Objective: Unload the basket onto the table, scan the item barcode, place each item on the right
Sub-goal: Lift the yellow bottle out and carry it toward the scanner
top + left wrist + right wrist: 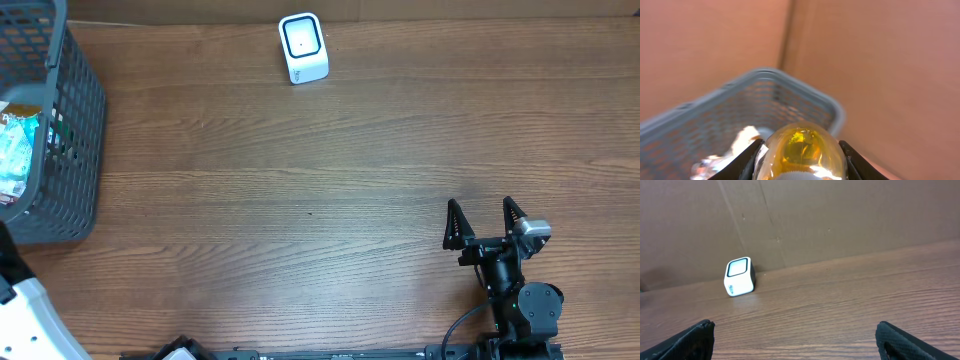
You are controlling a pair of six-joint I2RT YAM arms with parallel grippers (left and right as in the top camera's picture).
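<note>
The counter (330,180) is offering a wide bare stretch of wood between the grey basket (80,120) sitting at its left edge and the white scanner (302,47) standing near the far edge with its window tilted upward, so a carry between them is likely meeting no obstacle. The right hand (480,203) is resting near the front right with its jaws fully spread, well apart from that path. The left hand (800,144) is pinching a clear, rounded, amber-filled item (800,155) between both fingers above the basket rim, apparently holding it clear of the mesh walls for presentation to the scanner.
</note>
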